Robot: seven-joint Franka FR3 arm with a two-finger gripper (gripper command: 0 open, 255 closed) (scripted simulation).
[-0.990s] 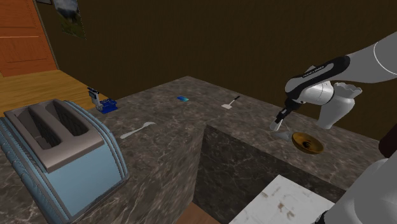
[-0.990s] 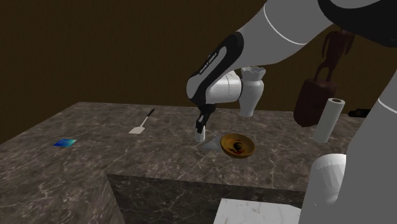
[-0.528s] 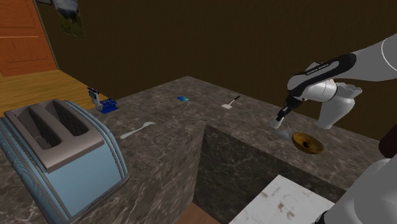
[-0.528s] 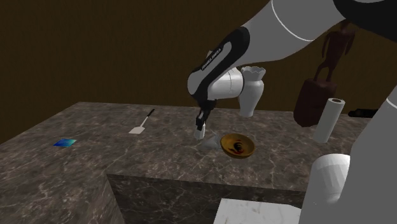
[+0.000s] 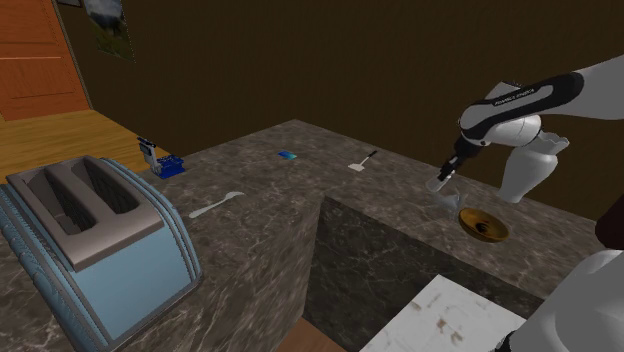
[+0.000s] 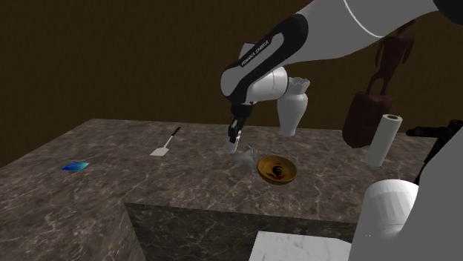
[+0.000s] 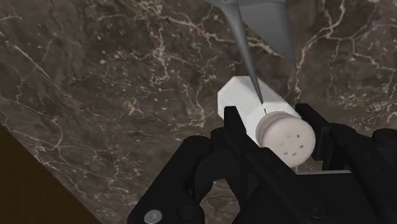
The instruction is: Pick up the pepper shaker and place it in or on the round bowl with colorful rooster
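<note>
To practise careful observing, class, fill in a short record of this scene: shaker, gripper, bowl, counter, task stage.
Shaker: white, perforated top, clasped in the gripper
Gripper: black, shut on the shaker, raised over the counter
Bowl: brownish, on the counter, shaker not in it
Counter: dark marble, also bears a spatula
Task stage: shaker held, not yet placed

Same-side exteriors, wrist close — shared countertop (image 5: 280,190)
</note>
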